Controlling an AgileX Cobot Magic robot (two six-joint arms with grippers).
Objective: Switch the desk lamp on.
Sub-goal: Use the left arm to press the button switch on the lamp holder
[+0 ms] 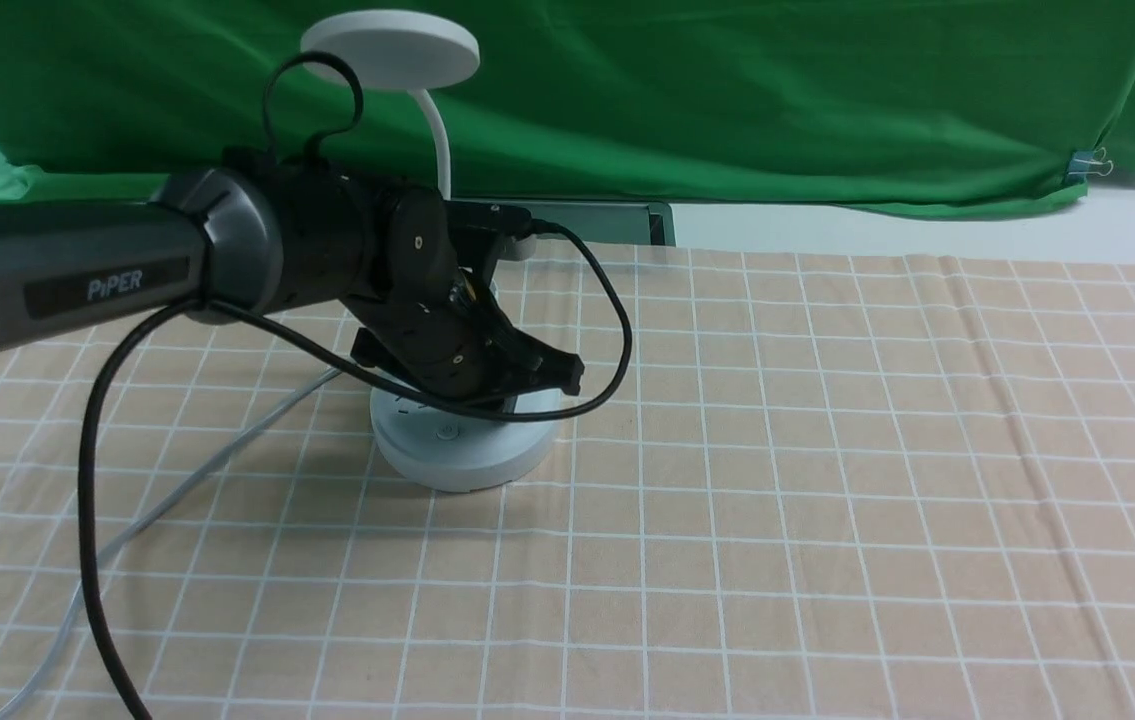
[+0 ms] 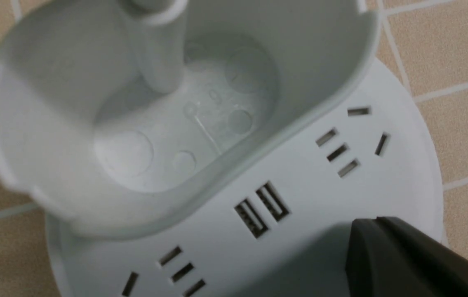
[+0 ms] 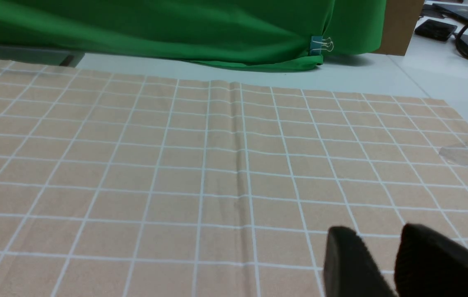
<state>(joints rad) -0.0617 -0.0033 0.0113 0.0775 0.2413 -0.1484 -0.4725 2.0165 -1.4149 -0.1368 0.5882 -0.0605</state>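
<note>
The white desk lamp stands left of centre in the front view, with its disc head (image 1: 392, 48), gooseneck (image 1: 442, 140) and round base (image 1: 462, 455). A small button (image 1: 445, 433) shows on the base's near side. My left gripper (image 1: 567, 372) hangs just over the base, shut on nothing. In the left wrist view its dark fingertips (image 2: 376, 220) sit above the base's rim, near the USB ports (image 2: 260, 210), the sockets (image 2: 341, 152) and the oval cup holder (image 2: 176, 123). My right gripper (image 3: 378, 243) is over bare cloth, open a little and holding nothing.
A grey cord (image 1: 227, 450) runs from the base to the near left. The left arm's black cable (image 1: 92, 500) loops over the checked tablecloth (image 1: 827, 500). A green backdrop (image 1: 727, 90) with a binder clip (image 1: 1087, 162) hangs behind the table.
</note>
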